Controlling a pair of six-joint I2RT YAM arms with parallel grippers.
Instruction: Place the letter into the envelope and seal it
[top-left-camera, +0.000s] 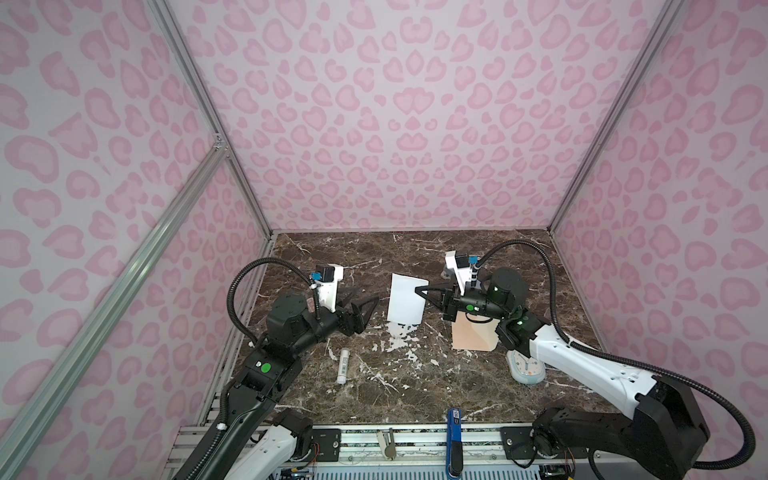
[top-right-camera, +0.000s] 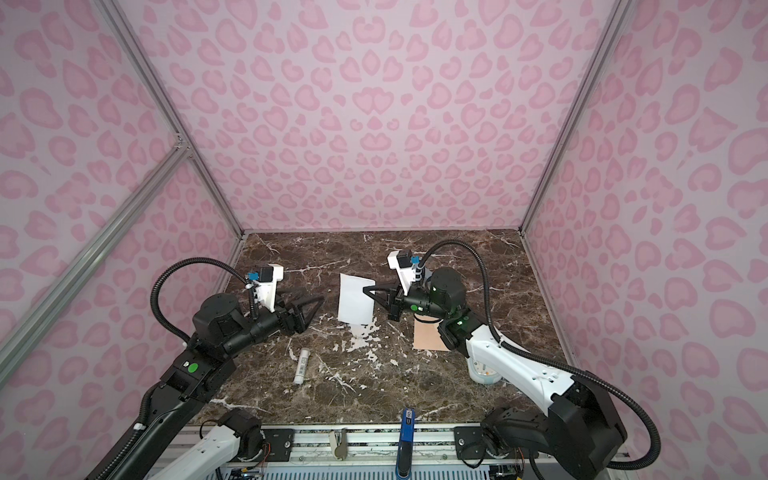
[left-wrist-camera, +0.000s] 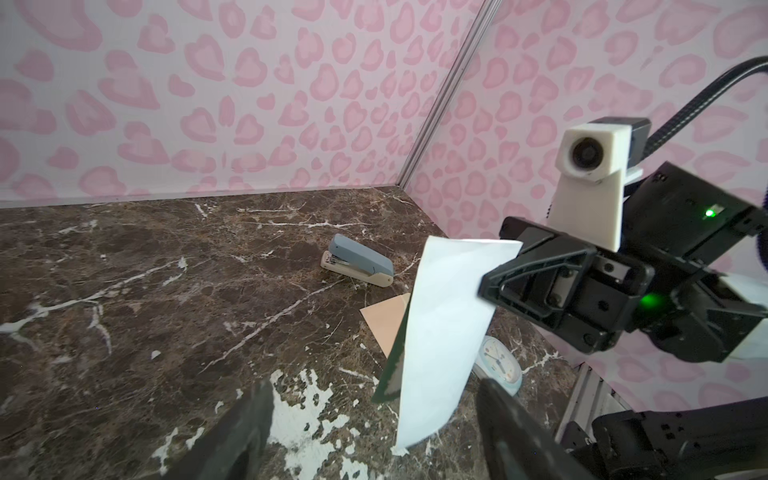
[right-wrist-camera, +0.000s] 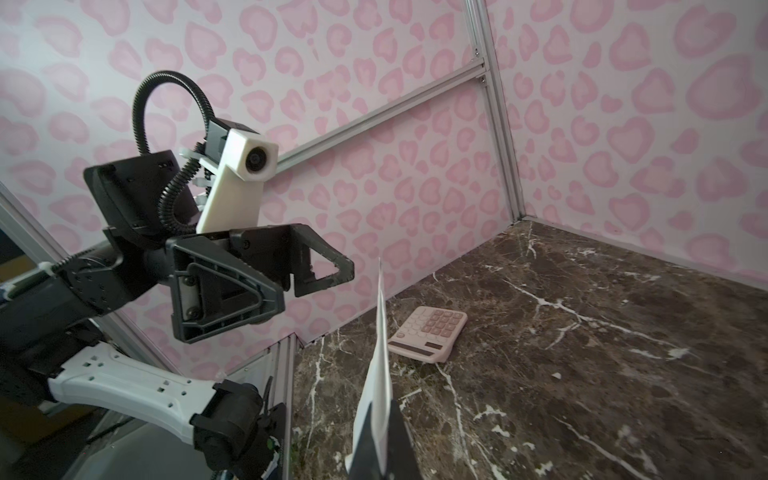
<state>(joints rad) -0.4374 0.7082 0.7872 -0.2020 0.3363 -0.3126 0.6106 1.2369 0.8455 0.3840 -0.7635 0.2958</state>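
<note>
The letter (top-left-camera: 407, 299) (top-right-camera: 355, 299) is a white card that hangs upright above the marble table. My right gripper (top-left-camera: 419, 289) (top-right-camera: 366, 289) is shut on its right edge. In the left wrist view the letter (left-wrist-camera: 444, 324) shows its white face and a dark green edge. In the right wrist view I see it edge-on (right-wrist-camera: 380, 353) between my shut right gripper (right-wrist-camera: 380, 440). My left gripper (top-left-camera: 365, 302) (top-right-camera: 309, 301) (left-wrist-camera: 374, 419) stands open just left of the letter, not touching it. The peach envelope (top-left-camera: 473, 338) (top-right-camera: 428, 338) (left-wrist-camera: 386, 320) lies flat, partly under my right arm.
A blue-grey stapler (left-wrist-camera: 359, 266) lies behind the envelope. A small pale clock (top-left-camera: 525, 368) (left-wrist-camera: 498, 365) sits near my right arm. A white tube (top-left-camera: 343, 365) lies at front left. A pink calculator (right-wrist-camera: 428, 332) rests by the left wall. A blue tool (top-left-camera: 454, 440) stands on the front rail.
</note>
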